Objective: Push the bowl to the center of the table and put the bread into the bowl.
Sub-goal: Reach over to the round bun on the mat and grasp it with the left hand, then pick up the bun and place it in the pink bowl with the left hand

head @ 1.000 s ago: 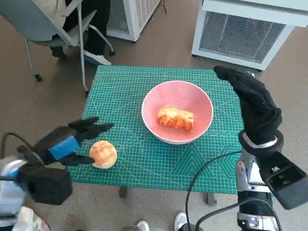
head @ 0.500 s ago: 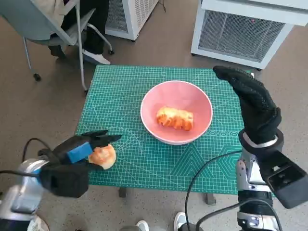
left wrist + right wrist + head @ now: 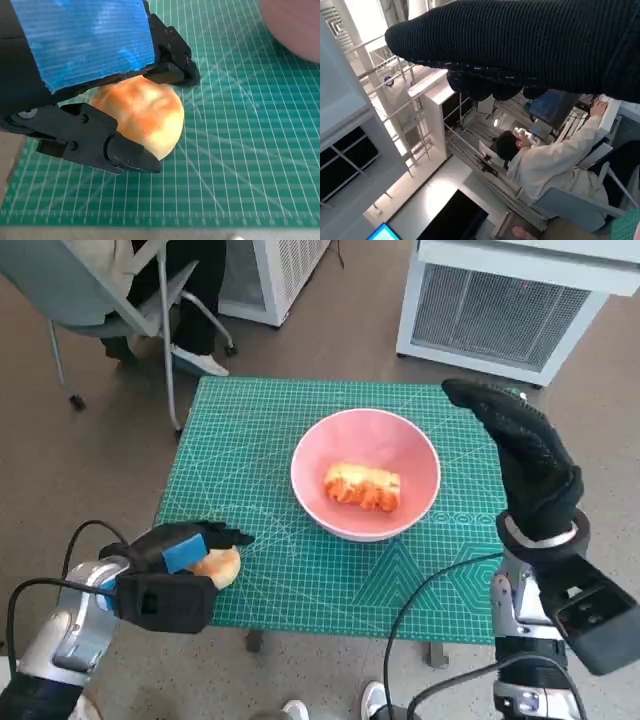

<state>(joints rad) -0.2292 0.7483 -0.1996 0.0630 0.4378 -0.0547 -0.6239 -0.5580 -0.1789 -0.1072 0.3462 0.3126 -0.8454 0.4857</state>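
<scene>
Covering a round bread bun (image 3: pixel 217 565) at the near left corner of the surface (image 3: pixel 260 430), the left robot hand (image 3: pixel 170 575) lies over the top of it, blue-taped back upward. From the left wrist view, black fingers (image 3: pixel 125 157) reach along both sides of the bun (image 3: pixel 145 117), one running past its far side and another lying against its near side; the bun sits on the green cutting mat (image 3: pixel 240 150), and whether the fingers actually press on it or only bracket it I cannot tell.

A pink bowl (image 3: pixel 365 473) stands about at the middle of the mat, well apart from the bun, and an oblong piece of golden bread (image 3: pixel 362 486) lies inside it on the bottom. A blurred pink edge of the bowl (image 3: pixel 295 27) shows in a corner of the left wrist view.

The right robot hand (image 3: pixel 525 455), in its black knitted glove, is raised beside the bowl on the right side of the surface, fingers extended and holding nothing, clear of the bowl's rim. The right wrist view shows the glove (image 3: pixel 520 45) as a dark band, with a person in a pale top (image 3: pixel 545 160) seated on a chair beyond.

In the head view, a grey chair (image 3: pixel 90 290) and a white ventilated cabinet (image 3: pixel 510 305) stand on the floor past the far edge.
</scene>
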